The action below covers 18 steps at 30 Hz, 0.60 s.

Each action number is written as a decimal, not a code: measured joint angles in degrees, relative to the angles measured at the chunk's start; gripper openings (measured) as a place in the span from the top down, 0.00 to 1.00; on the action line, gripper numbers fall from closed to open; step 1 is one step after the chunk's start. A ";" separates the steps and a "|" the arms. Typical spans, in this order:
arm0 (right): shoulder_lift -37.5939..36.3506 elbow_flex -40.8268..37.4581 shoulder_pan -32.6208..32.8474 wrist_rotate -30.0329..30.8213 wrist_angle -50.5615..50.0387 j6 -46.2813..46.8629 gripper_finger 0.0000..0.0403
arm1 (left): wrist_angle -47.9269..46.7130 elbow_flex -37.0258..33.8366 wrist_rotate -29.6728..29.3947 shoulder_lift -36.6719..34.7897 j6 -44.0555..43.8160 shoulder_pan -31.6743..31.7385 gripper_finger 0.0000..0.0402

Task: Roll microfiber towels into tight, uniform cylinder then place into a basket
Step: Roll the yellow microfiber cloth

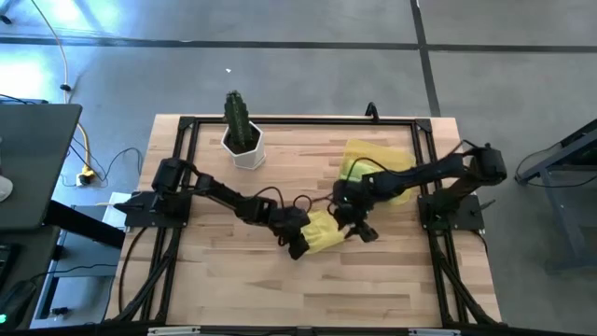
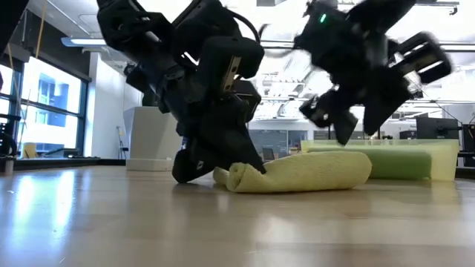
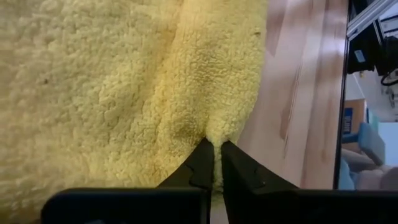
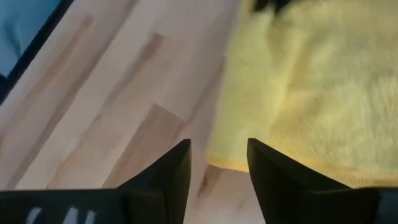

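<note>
Yellow towel lies rolled into a loose cylinder near the middle of the wooden worktop, long axis running roughly across between the two arms. Low view shows the roll resting flat on the wood, one end a visible spiral.

Left tool is down at the roll's left end, clenched on a pinch of the yellow cloth; left wrist view shows the two dark fingers pressed together with a thin fold of towel caught between them.

Right tool sits just beside the roll's right end, raised a little off the worktop in the low view. Its fingers stand apart, nothing between them; the towel's edge lies just ahead of the tips.

Basket, translucent yellow, sits toward the back right of the worktop, partly under the right arm. Low view shows a green towel roll lying inside the basket.

White pot with cactus stands at the back left, well apart from the towel.
</note>
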 joint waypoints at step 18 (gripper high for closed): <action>-6.42 -18.09 16.06 25.94 36.42 8.30 0.67 | -0.05 -0.11 1.18 -0.02 0.44 1.01 0.98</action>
